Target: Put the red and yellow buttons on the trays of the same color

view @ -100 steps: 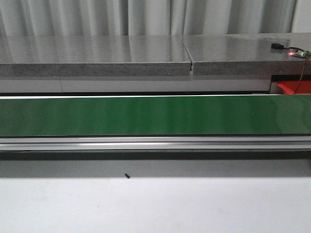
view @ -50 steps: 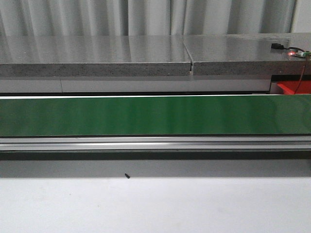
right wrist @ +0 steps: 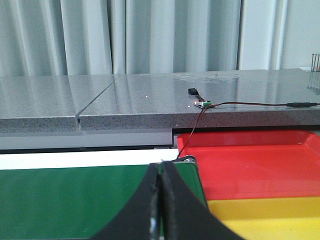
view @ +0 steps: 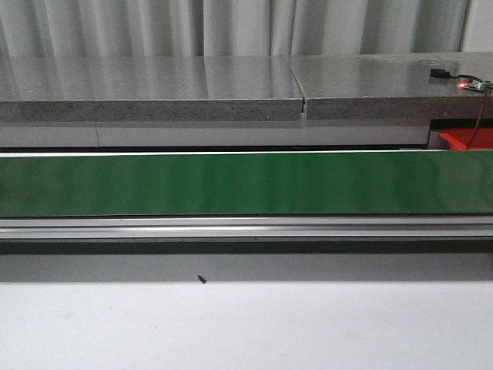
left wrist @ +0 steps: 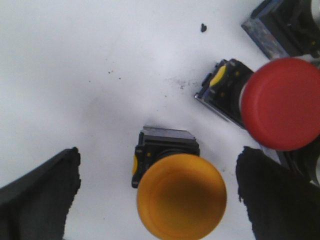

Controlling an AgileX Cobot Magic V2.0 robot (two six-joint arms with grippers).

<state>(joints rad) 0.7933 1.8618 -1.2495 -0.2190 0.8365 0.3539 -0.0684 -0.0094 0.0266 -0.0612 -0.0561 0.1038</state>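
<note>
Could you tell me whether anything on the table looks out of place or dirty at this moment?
Nothing serious. A small dark speck lies loose on the white table, and the left wrist view shows faint dark smudges near the red button. The yellow button sits between the open left pincer's fingers.

In the front view neither arm shows, and of the red tray (view: 464,139) only a corner appears at the right edge, behind the green belt (view: 246,183). The small dark speck on the white desk (view: 202,279) is too small to identify. In the left wrist view the yellow button (left wrist: 181,196) is blurred and its cap is cut by the picture's edge; the red button (left wrist: 283,103) runs off the side and hides part of its housing. Another dark housing (left wrist: 286,25) is cropped at the corner. In the right wrist view the yellow tray (right wrist: 270,217) is cut by the edge.
</note>
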